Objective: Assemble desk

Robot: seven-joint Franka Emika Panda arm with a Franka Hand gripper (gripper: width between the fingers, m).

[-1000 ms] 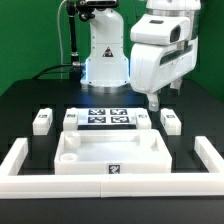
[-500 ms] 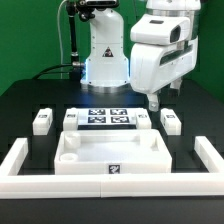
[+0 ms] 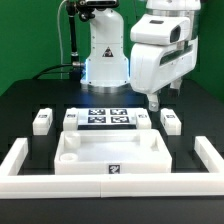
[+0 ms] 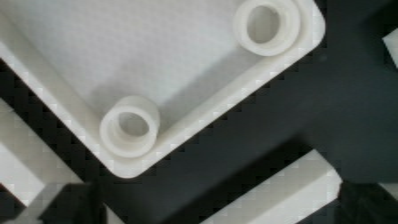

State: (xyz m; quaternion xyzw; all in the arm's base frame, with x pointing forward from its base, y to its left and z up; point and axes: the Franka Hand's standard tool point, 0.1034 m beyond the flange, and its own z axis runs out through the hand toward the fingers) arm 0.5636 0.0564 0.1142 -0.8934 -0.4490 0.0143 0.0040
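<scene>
As seen from outside, hangs from the arm (image 3: 160,50) high at the exterior view's right, over the black worktop (image 3: 25,100) and clear of everything below.

Finds the desk top (image 3: 110,150) lying flat, hollow side up, about mid-worktop between the white border bars (image 3: 18,160). Long axis across the view, from the exterior view's left to its right. Puts that desk top lower than the pincer (image 3: 160,98), nearer the camera and mostly toward the exterior view's left, with its far right corner the closest part. Shows, in the wrist view, a rim corner with two round sockets (image 4: 130,122), so probably looks nearly straight down on that end.

Behind the desk top, just beside its far edge: the marker board (image 3: 108,118). Flanking the board, four legs (image 3: 41,121) in a row, two on each side, all apart from the desk top. Nearest the pincer, the pair on the exterior view's right.

Pincer itself: spread most of the way, empty, touching nothing.

Calls, probably, for a short descent toward either that right-hand corner or a right-hand leg; cannot tell which.

Against the earlier frames: no difference at all. Same arm pose, same spread, same place for every part.
</scene>
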